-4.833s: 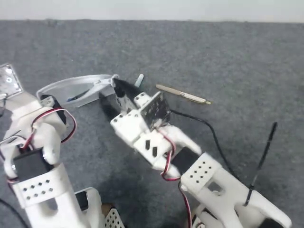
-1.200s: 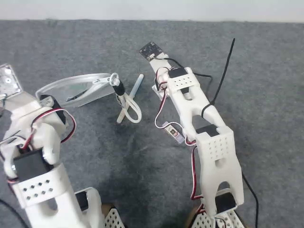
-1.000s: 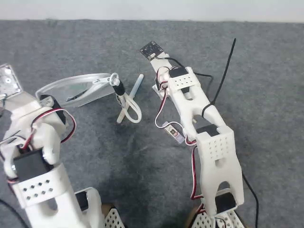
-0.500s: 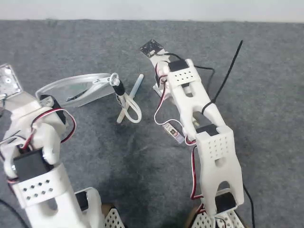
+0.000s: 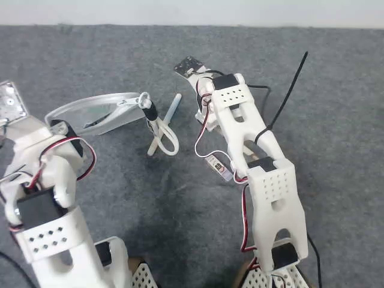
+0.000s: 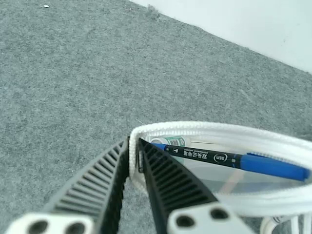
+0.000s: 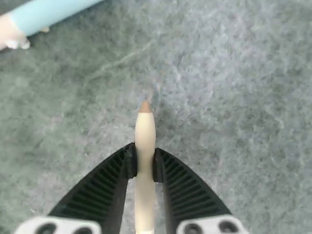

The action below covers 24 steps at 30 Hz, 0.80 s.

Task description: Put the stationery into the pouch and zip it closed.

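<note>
The left arm [image 5: 45,198] stands at the left of the table. The left gripper [image 6: 134,151] is clamped on the white zipper rim of the pouch [image 6: 209,130], with only the rim between its fingers. The pouch lies open on the grey mat [image 5: 336,90]. A blue pen [image 6: 234,158] lies inside it, visible through the clear wall. Just beside the pouch's zipper end, a white strap loop [image 5: 166,137] rests on the mat. A light-blue pen [image 5: 173,108] lies next to the loop, apart from the pouch. To its right, the right arm [image 5: 240,126] extends over the mat. The right gripper [image 7: 144,156] is closed on a cream pen [image 7: 145,126], whose tip points at the mat near the light-blue pen. In the high view the wrist covers this gripper, so whether the tip touches the mat cannot be determined.
</note>
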Each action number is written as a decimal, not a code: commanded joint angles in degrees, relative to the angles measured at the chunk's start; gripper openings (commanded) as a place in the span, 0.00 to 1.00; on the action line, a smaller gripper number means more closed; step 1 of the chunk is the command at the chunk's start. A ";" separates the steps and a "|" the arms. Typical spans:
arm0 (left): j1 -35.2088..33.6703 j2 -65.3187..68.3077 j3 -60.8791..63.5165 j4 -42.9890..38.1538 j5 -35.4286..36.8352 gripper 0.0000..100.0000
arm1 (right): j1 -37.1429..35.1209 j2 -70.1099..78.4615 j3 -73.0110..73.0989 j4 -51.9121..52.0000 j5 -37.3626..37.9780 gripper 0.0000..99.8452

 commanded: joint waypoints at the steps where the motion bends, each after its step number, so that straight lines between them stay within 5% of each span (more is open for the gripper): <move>1: -0.09 0.88 1.10 -0.44 -0.53 0.01 | -1.19 -0.84 -3.43 2.07 0.88 0.07; 24: -0.09 0.88 1.10 -0.44 -0.53 0.01 | -3.30 3.21 -3.69 1.71 0.79 0.01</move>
